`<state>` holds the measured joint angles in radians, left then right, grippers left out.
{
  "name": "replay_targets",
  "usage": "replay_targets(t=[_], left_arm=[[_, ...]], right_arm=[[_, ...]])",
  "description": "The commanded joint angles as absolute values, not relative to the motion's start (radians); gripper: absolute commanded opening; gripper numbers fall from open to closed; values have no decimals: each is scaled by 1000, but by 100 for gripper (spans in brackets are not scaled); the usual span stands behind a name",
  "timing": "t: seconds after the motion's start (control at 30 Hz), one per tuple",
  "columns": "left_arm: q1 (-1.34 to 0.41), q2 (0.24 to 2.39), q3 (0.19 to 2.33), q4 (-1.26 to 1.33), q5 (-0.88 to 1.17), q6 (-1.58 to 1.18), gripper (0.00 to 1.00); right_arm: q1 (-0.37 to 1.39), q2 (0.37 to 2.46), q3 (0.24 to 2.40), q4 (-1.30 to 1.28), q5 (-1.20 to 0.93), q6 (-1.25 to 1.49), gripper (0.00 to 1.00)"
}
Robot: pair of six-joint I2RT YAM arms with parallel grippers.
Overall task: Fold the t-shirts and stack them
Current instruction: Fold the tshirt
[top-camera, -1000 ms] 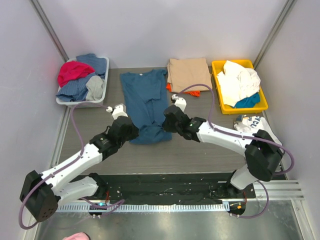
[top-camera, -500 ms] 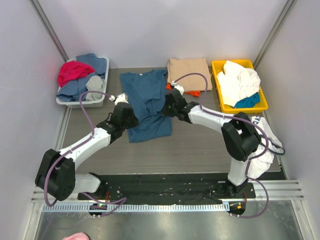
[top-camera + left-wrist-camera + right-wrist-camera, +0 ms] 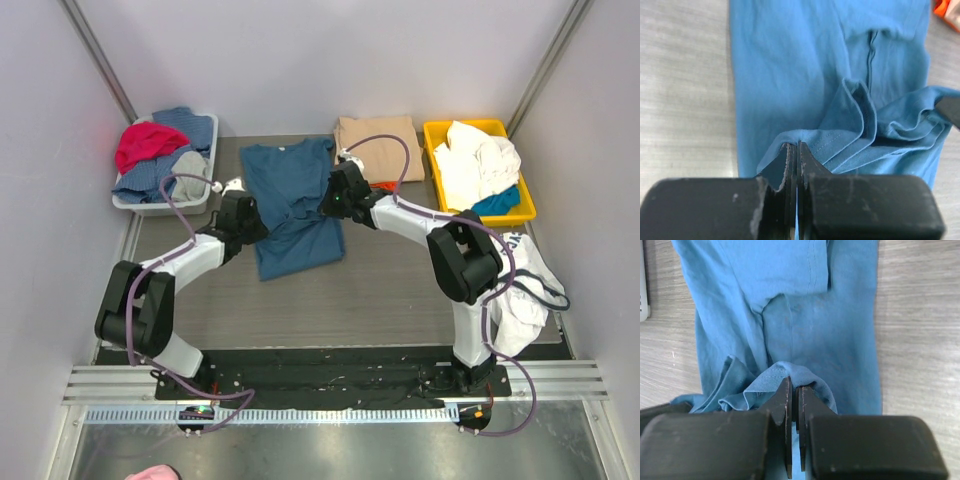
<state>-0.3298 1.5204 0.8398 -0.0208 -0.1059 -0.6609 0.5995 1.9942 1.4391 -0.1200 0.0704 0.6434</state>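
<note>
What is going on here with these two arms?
Two robot arms are folding the teal-blue t-shirt on the table. The left pincer and the right pincer are each shut on its stitched hem, holding it above the shirt's middle, so the cloth is doubled. A folded tan t-shirt lies behind.

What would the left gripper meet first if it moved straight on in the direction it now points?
Most likely the teal t-shirt itself: the left gripper, jaws shut on a lifted hem, points over the shirt's flat body ahead. How high it passes is unclear.
</note>
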Motion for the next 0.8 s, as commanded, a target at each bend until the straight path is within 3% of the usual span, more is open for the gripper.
replay_targets(t=[0.0, 0.5, 0.6, 0.63, 0.67, 0.73, 0.77], left_arm=[[-295, 1569, 923, 71, -55, -629, 0], [-253, 1718, 1029, 107, -25, -647, 10], [-241, 1729, 1046, 106, -26, -646, 14], [-238, 1735, 1049, 106, -26, -646, 19], [-230, 1738, 1055, 103, -29, -646, 46], [-219, 1743, 1068, 97, -46, -643, 74], [-206, 1743, 1083, 91, -60, -641, 93]], right_arm=[[578, 2019, 1505, -78, 45, 624, 1], [528, 2106, 1589, -80, 14, 632, 4], [511, 2121, 1609, -80, 12, 630, 9], [508, 2125, 1614, -80, 12, 629, 13], [497, 2132, 1624, -78, -21, 621, 28], [480, 2135, 1641, -78, -31, 614, 42], [470, 2134, 1654, -77, -38, 611, 48]])
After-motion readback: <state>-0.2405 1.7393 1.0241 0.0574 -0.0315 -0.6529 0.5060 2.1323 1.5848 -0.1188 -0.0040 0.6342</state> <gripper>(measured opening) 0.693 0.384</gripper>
